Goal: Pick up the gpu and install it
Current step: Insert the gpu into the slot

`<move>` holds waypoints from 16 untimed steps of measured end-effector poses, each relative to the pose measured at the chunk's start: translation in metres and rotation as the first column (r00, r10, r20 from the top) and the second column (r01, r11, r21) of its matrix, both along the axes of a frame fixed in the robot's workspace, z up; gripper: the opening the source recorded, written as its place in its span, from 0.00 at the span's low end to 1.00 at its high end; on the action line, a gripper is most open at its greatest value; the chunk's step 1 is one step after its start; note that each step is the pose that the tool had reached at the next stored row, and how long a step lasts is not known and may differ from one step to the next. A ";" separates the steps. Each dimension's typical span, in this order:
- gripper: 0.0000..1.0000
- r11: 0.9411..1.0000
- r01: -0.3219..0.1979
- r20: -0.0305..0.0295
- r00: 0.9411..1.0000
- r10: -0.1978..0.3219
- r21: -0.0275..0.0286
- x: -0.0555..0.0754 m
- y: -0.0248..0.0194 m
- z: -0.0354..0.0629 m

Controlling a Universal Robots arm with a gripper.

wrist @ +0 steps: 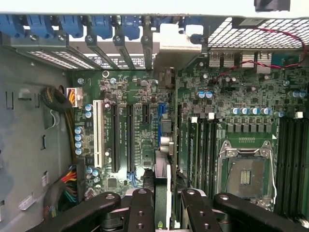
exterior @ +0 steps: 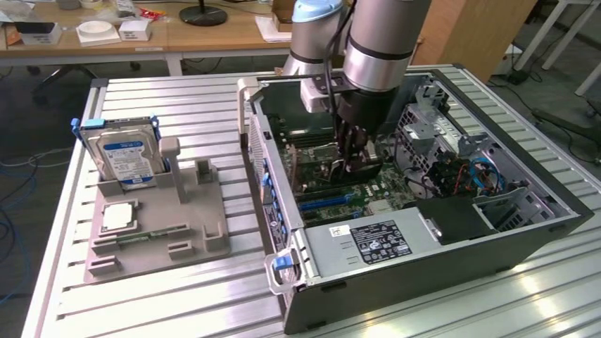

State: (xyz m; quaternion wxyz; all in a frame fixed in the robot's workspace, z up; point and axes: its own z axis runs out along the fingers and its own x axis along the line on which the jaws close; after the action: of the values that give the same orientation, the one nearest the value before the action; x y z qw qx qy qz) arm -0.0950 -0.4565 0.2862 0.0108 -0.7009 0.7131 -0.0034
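At the exterior view's left the hard drive (exterior: 127,158) stands in its grey holder (exterior: 202,236). In the middle, inside the open computer case (exterior: 526,225), the gripper (exterior: 352,160) is clenched on the graphics card (wrist: 161,188), held edge-on over the blue slot (wrist: 161,123). Seating it well likely calls for keeping the card upright, square to the slot, and pressing evenly.

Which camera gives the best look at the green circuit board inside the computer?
The wrist view: it looks straight onto the green circuit board, showing slots and the empty processor socket. The exterior view gives a slanted patch beside the gripper, which grips the gpu.
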 end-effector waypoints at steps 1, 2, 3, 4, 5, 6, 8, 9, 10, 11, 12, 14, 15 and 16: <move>0.26 1.000 0.000 0.000 1.000 0.000 0.000 0.000 -0.0003 -0.0011; 0.26 1.000 0.000 0.000 1.000 0.000 0.000 -0.001 -0.0007 -0.0020; 0.26 1.000 0.000 0.000 1.000 0.000 0.000 -0.001 -0.0008 -0.0030; 0.26 1.000 0.000 0.000 1.000 0.000 0.000 -0.002 -0.0008 -0.0039; 0.26 1.000 0.000 0.000 1.000 0.000 0.000 -0.002 -0.0008 -0.0050; 0.26 1.000 0.000 0.000 1.000 0.000 0.000 -0.003 -0.0008 -0.0060; 0.26 1.000 0.000 0.000 1.000 0.000 0.000 -0.003 -0.0008 -0.0082; 0.26 1.000 0.000 0.000 1.000 0.000 0.000 -0.003 -0.0009 -0.0094; 0.26 1.000 0.000 0.000 1.000 0.000 0.000 -0.004 -0.0009 -0.0106; 0.26 1.000 0.000 0.000 1.000 0.000 0.000 -0.004 -0.0009 -0.0118; 0.26 1.000 0.000 0.000 1.000 0.000 0.000 -0.004 -0.0009 -0.0132; 0.26 1.000 0.000 0.000 1.000 0.000 0.000 -0.004 -0.0009 -0.0160; 0.26 1.000 0.000 0.000 1.000 0.000 0.000 -0.004 -0.0010 -0.0161; 0.26 1.000 0.000 0.000 1.000 0.000 0.000 -0.004 -0.0010 -0.0161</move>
State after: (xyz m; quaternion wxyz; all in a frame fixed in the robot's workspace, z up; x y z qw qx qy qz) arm -0.0992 -0.4574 0.2702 0.0106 -0.7010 0.7131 -0.0034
